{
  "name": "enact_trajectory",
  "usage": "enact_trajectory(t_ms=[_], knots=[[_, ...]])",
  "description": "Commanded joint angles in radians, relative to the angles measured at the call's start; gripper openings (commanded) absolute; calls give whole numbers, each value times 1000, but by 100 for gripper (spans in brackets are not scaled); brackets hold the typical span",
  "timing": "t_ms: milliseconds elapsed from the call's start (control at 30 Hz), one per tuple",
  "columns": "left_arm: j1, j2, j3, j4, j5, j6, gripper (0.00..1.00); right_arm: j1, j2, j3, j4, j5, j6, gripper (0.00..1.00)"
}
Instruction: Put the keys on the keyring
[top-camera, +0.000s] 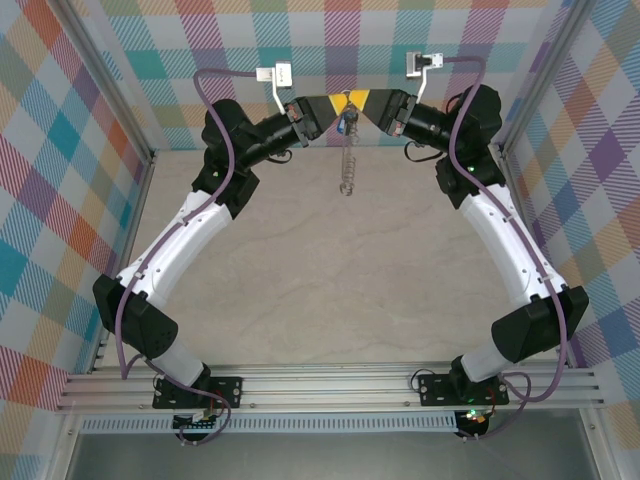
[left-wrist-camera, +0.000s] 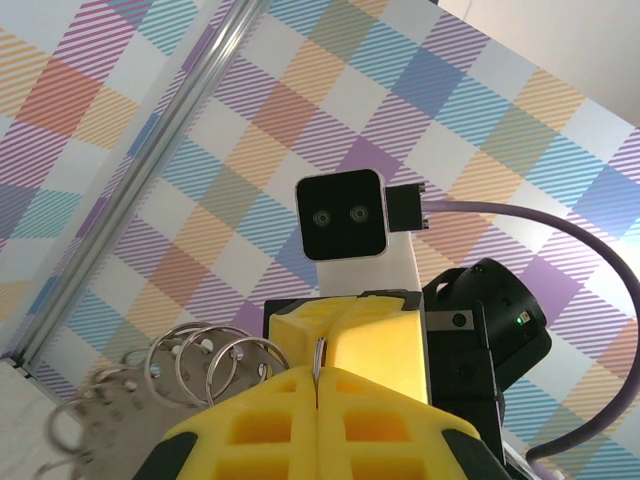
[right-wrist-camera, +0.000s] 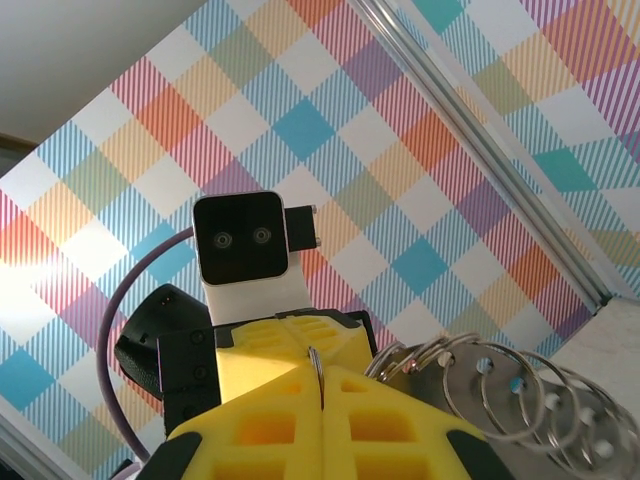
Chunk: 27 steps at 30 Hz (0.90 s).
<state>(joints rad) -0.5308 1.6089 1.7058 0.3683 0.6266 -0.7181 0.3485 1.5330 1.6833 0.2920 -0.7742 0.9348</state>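
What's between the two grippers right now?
The keyring: in the top view its loops hang between the left gripper and right gripper, both shut on its hoop.

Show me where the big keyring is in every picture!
Top external: the keyring dangles top centre, below where left pincer meets right pincer.
Left wrist: lower left, beside the left pincer.
Right wrist: lower right, beside the right pincer.
Landmark: yellow pincer tips meeting nose to nose.
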Motion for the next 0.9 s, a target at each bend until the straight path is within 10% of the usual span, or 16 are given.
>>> enact_trajectory(t_ms=[0, 267, 867], knots=[[-12, -21, 22, 8, 1, 29, 0, 10, 2, 68, -70, -26, -82, 0], [14, -78, 53, -179, -6, 191, 38, -8, 28, 272, -525, -107, -419, 0], [63, -45, 181, -338, 201, 261, 39, -58, 137, 531, -917, -367, -653, 0]])
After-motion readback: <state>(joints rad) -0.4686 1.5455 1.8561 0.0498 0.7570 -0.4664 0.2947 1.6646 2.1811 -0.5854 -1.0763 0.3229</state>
